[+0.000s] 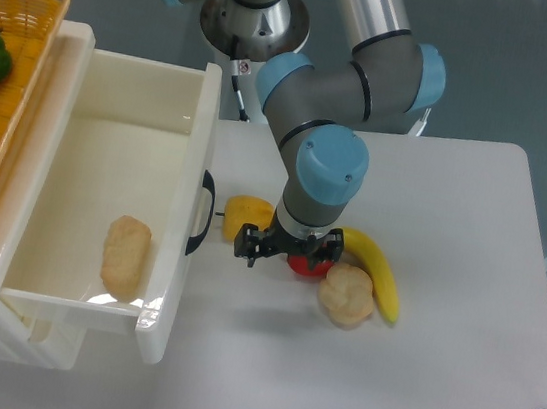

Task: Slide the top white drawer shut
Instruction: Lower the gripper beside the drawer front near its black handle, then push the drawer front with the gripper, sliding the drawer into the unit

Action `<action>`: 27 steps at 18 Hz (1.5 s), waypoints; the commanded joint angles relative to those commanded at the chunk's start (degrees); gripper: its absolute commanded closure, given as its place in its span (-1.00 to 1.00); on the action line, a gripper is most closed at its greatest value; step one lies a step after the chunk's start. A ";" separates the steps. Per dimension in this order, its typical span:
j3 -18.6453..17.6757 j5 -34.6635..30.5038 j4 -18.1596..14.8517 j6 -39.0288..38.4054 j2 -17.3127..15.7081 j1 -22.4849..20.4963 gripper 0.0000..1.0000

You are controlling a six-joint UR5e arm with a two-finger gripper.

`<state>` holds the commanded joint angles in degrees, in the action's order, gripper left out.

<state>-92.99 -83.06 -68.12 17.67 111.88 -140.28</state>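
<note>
One drawer — the top white drawer (122, 205) — stands pulled fully out, so the gripper (285, 249) hovers just beyond its black handle (202, 213), fingers open and empty.

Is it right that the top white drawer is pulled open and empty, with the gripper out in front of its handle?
Not quite. In the camera view the top white drawer is open but not empty: a pale bread-like piece lies inside. The gripper is indeed out beyond the black handle.

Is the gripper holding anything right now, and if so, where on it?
No, nothing. The gripper hangs over the table beside the open top white drawer, its fingertips spread apart. It isn't on the drawer's black handle.
</note>
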 joint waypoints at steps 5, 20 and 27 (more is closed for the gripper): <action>-0.09 0.35 0.00 0.00 0.00 1.06 -1.00; -0.09 2.02 -0.17 0.09 -0.61 2.11 -1.00; 0.00 2.28 -0.26 0.09 -0.88 2.72 -1.00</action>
<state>-92.99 -80.77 -68.38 17.75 111.01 -137.55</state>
